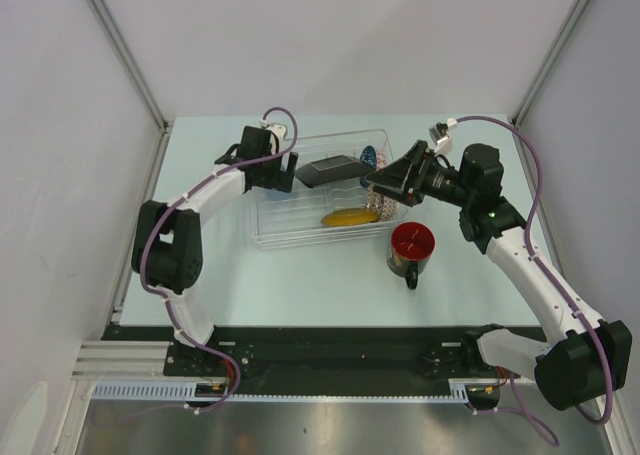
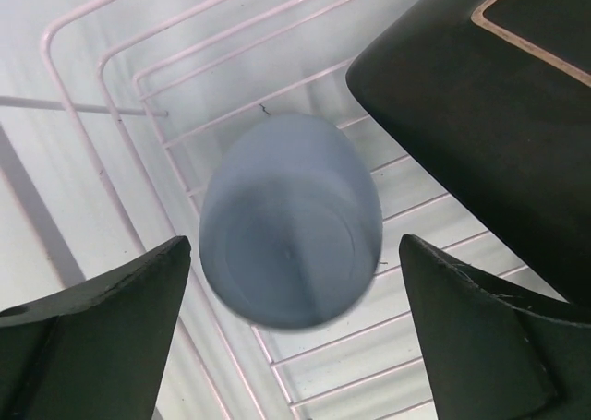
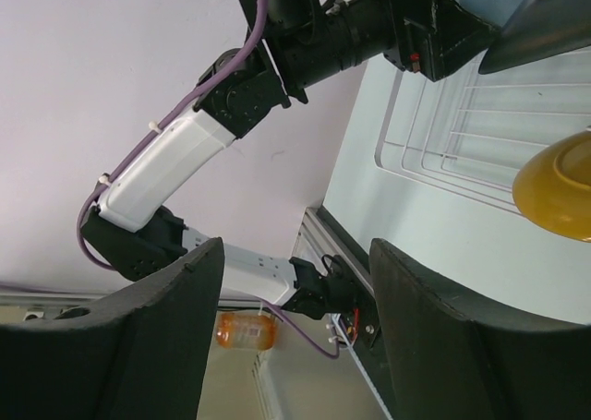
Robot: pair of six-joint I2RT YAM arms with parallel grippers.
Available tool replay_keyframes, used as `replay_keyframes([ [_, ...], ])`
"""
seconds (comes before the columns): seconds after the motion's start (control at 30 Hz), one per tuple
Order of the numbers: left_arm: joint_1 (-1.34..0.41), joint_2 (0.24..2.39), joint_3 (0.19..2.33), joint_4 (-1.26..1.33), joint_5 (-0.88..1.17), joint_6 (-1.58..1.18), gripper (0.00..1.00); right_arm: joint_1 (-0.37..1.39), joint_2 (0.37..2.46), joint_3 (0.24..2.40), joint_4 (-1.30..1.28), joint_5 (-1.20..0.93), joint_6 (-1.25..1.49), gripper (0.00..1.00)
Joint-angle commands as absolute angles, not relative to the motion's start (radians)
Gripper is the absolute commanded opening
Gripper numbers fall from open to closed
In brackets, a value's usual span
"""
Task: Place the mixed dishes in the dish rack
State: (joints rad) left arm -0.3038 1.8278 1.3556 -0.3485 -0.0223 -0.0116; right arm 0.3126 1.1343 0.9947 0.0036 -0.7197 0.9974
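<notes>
Left fingers [image 2: 92, 346] spread wide, empty, over dish rack [image 2: 138, 162]; dark square plate [image 2: 480, 134] alongside.
Right wrist: right fingers [image 3: 138, 346] parted, empty; yellow plate [image 3: 559, 185] at rack.
Top: mug [image 1: 411, 247] on bench [image 1: 300, 285]. Rigid, glazed, breakable; probably grip rim wall.

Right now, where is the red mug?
In the top view, the red mug stands on the table on the right side, outside the dish rack, just past its near right corner and not far from the yellow plate.

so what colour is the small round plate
Yellow; the small plate shows best in the right wrist view.
</notes>
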Motion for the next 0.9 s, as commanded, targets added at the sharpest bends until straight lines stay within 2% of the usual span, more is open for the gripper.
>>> replay_keyframes([
  [0.0, -0.307, 1.753, 1.362, -0.348, -0.032, -0.014, 1.00, 0.322, 1.109, 0.999, 0.005, -0.727, 0.976, 0.70],
  [0.27, -0.307, 1.714, 1.361, -0.359, -0.041, -0.008, 1.00, 0.324, 1.094, 0.997, -0.041, -0.719, 0.940, 0.71],
  [0.47, -0.307, 1.608, 1.376, -0.408, -0.020, -0.002, 1.00, 0.288, 1.066, 1.017, -0.265, -0.663, 0.758, 0.72],
  [0.57, -0.307, 1.537, 1.393, -0.449, 0.024, -0.003, 1.00, 0.331, 1.060, 1.108, -0.496, -0.534, 0.582, 0.72],
  [0.63, -0.307, 1.500, 1.407, -0.495, 0.058, 0.023, 1.00, 0.391, 1.065, 1.166, -0.684, -0.359, 0.529, 0.70],
  [0.7, -0.304, 1.438, 1.422, -0.541, 0.084, 0.037, 1.00, 0.489, 1.094, 1.230, -0.852, -0.208, 0.502, 0.69],
  [0.73, -0.296, 1.418, 1.430, -0.563, 0.097, 0.040, 1.00, 0.535, 1.106, 1.247, -0.901, -0.139, 0.502, 0.69],
  [0.77, -0.288, 1.402, 1.442, -0.584, 0.132, 0.044, 1.00, 0.657, 1.121, 1.259, -0.943, -0.001, 0.502, 0.69],
  [0.87, -0.259, 1.361, 1.447, -0.652, 0.164, 0.064, 1.00, 0.805, 1.184, 1.269, -1.073, 0.244, 0.540, 0.67],
])
